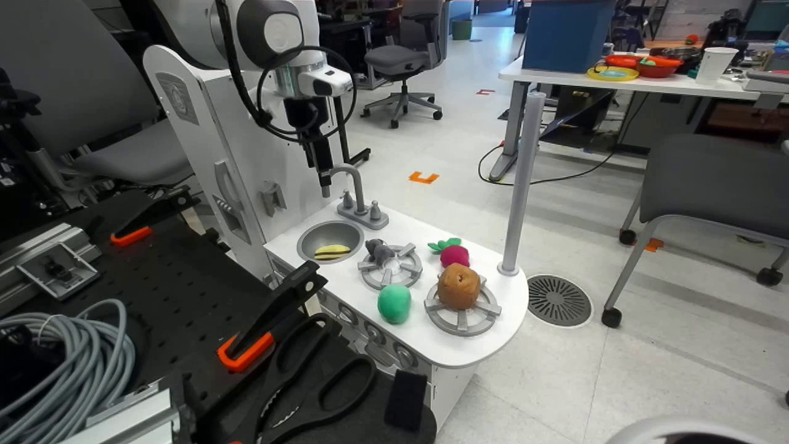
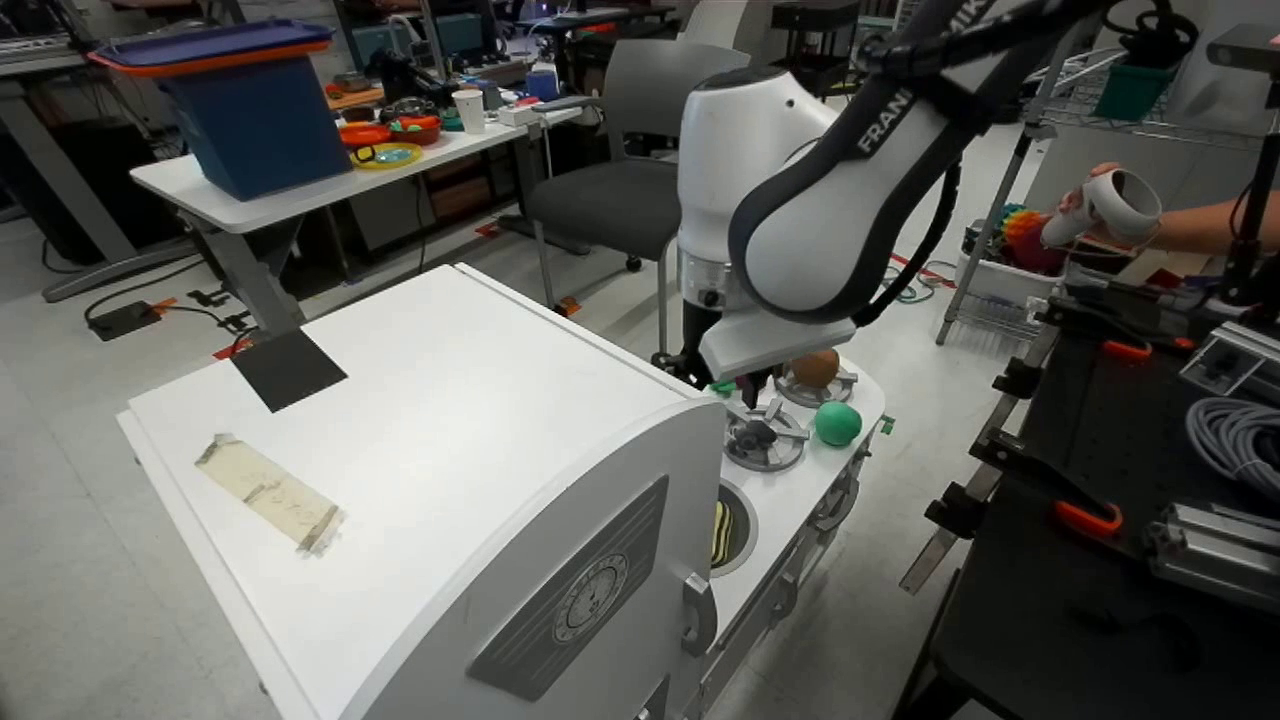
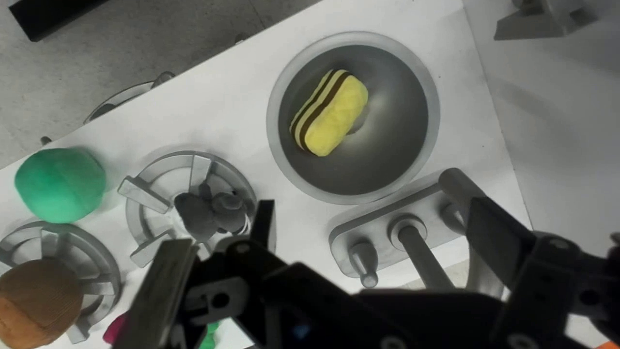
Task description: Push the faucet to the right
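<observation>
The grey toy faucet (image 1: 359,188) stands upright at the back of the white counter, behind the sink. Its curved spout arches over toward the white side panel in an exterior view. In the wrist view its post (image 3: 424,257) rises between my fingers, and the spout's end (image 3: 457,183) lies at the right finger, which partly covers it. My gripper (image 3: 372,206) is open, pointing down, with nothing gripped. In an exterior view the gripper (image 1: 325,185) hangs right at the spout; I cannot tell whether they touch. In an exterior view the gripper (image 2: 722,380) shows but the faucet is hidden.
A grey sink (image 3: 428,114) holds a yellow striped toy (image 3: 334,114). A dark grey toy (image 3: 208,215) lies on a burner. A green toy (image 1: 394,303), a brown toy (image 1: 459,287) and a magenta toy (image 1: 455,256) are farther along. A grey pole (image 1: 523,185) rises at the counter's end.
</observation>
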Available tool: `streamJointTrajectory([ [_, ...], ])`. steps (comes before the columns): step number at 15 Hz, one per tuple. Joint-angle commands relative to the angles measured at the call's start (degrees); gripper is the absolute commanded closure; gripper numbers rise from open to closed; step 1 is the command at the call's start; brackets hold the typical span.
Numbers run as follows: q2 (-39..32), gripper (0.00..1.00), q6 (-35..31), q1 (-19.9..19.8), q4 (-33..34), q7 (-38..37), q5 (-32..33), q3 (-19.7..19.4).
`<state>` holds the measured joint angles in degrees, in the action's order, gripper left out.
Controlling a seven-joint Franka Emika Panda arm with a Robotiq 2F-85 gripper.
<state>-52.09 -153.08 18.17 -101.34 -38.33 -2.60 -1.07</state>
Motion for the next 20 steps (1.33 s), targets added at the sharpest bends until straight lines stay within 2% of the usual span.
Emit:
streamJointTrajectory([
  [1,-6.9,0.0,-0.6,3.7,8.4,-4.0,-1.5,-1.8],
  [4,-10.0,0.0,-3.4,5.6,12.1,-6.0,-1.2,-2.2],
  [9,-15.3,0.0,-9.6,10.8,17.0,-7.6,0.8,-8.5],
  [10,-16.1,0.25,-9.8,11.1,17.8,-7.8,0.6,-9.4],
  [11,-17.0,0.26,-10.0,11.6,18.5,-8.1,0.4,-10.4],
  [16,-19.8,0.66,-8.6,11.5,20.4,-8.7,0.0,-11.6],
  [20,-19.2,0.95,-7.1,10.8,18.8,-7.3,0.5,-11.8],
])
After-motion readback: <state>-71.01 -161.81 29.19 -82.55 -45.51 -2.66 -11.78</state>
